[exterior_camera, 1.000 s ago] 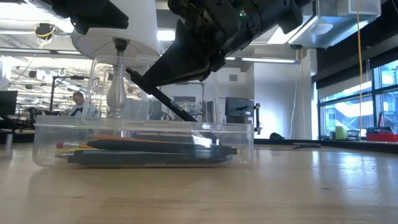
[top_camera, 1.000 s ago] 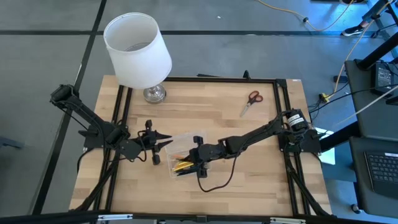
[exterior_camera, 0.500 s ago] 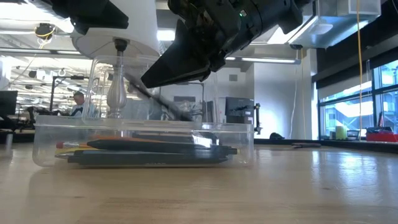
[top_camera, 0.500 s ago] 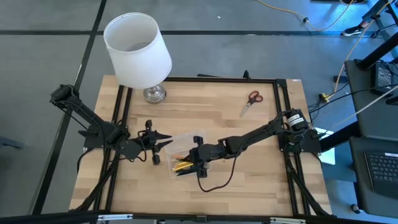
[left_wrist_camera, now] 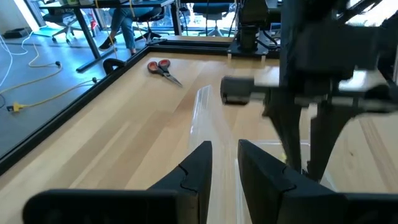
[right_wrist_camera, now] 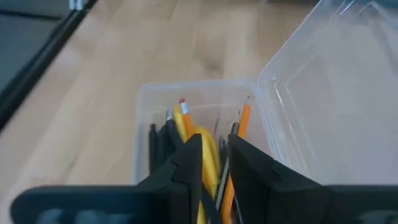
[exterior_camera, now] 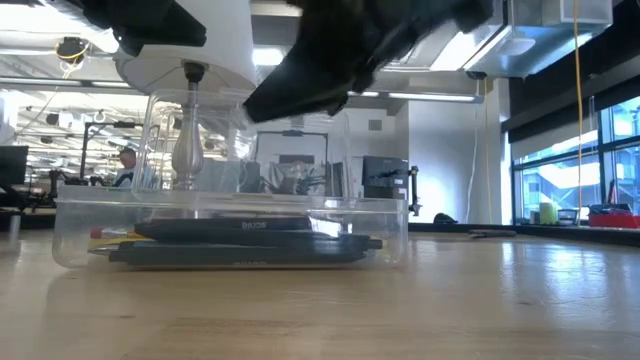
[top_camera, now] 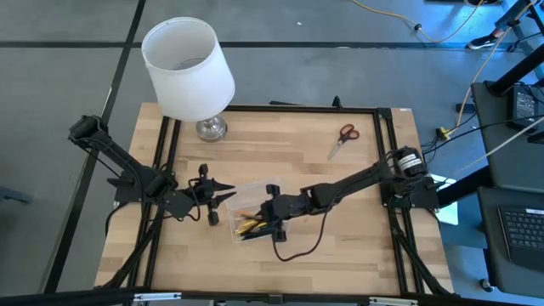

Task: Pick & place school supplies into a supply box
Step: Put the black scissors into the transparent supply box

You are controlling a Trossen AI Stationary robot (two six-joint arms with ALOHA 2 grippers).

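Observation:
The supply box point(top_camera: 248, 214) is clear plastic and stands on the wood table with its lid point(top_camera: 255, 190) raised. Inside lie yellow, orange and dark pencils and pens point(right_wrist_camera: 186, 127); in the low view a dark pen point(exterior_camera: 245, 227) rests flat on top of them. My right gripper point(top_camera: 272, 226) hangs open just above the box, fingers pointing down over the pencils point(right_wrist_camera: 214, 165). My left gripper point(top_camera: 223, 197) stands at the box's left side, part open above the lid. The red-handled scissors point(top_camera: 343, 136) lie flat near the table's far right corner. My left gripper holds nothing between its two fingers. It comes in level from the table's left. The lid stands raised off the box, and the box stays on the table.
A lamp with a white shade point(top_camera: 188, 66) stands on its metal foot point(top_camera: 211, 128) at the table's far left. A black frame rail point(top_camera: 280, 108) runs round the table. A black cable point(top_camera: 297, 251) loops on the wood near the box. Bare wood lies between box and scissors.
The dark pen that slanted down from my right gripper into the box has dropped and now lies flat on the other pens. The right gripper has let it go and has moved slightly above the box. My left arm has kept still.

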